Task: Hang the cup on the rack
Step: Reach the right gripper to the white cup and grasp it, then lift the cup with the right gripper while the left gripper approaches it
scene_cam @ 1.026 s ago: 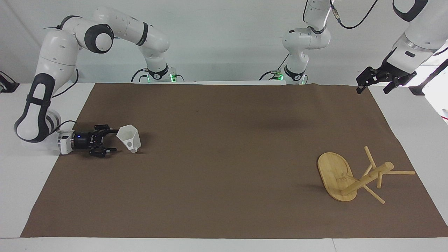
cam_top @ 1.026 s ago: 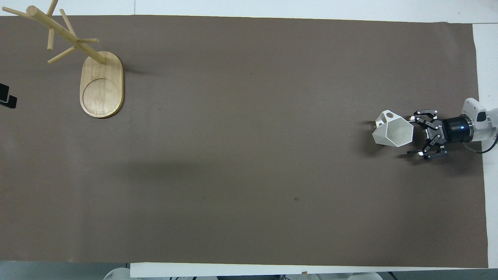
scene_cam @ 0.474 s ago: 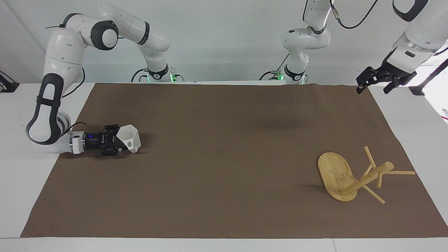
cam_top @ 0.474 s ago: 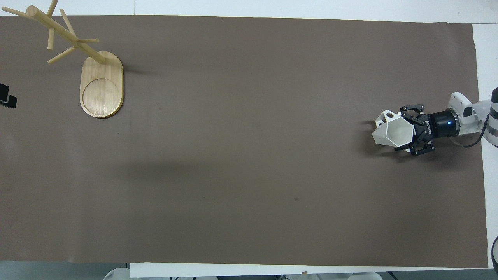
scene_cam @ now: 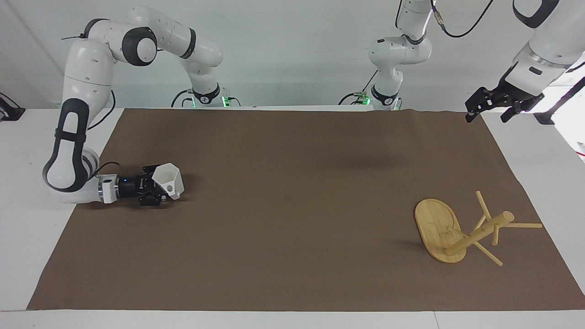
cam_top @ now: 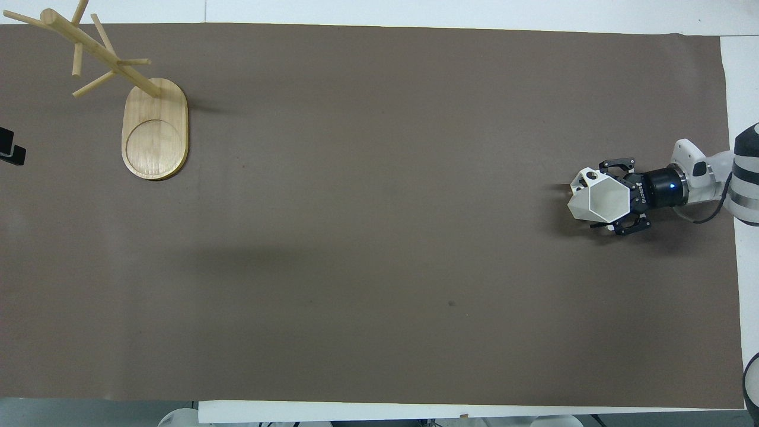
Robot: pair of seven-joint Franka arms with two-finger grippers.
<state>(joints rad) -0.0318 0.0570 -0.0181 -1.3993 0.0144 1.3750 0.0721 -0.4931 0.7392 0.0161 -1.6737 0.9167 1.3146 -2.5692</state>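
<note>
The white faceted cup [scene_cam: 169, 179] [cam_top: 584, 204] rests tilted on the brown mat at the right arm's end of the table, with its rim turned toward the right arm's wrist. Its handle [cam_top: 587, 176] is on the side farther from the robots. My right gripper [scene_cam: 157, 185] [cam_top: 605, 198] lies low and level with the mat, open, one finger on each side of the cup. The bamboo rack [scene_cam: 438, 228] [cam_top: 155, 130] stands at the left arm's end. My left gripper [scene_cam: 491, 106] waits open in the air off that end of the mat.
A brown mat [scene_cam: 292, 219] [cam_top: 379, 267] covers most of the white table. The black tip of the left gripper [cam_top: 10, 148] shows at the overhead view's edge, nearer to the robots than the rack. The rack's pegs [scene_cam: 521, 225] spread out toward the mat's end.
The right gripper has slid forward along the mat until its fingers went around the cup. The cup, the rack and the left arm have stayed put.
</note>
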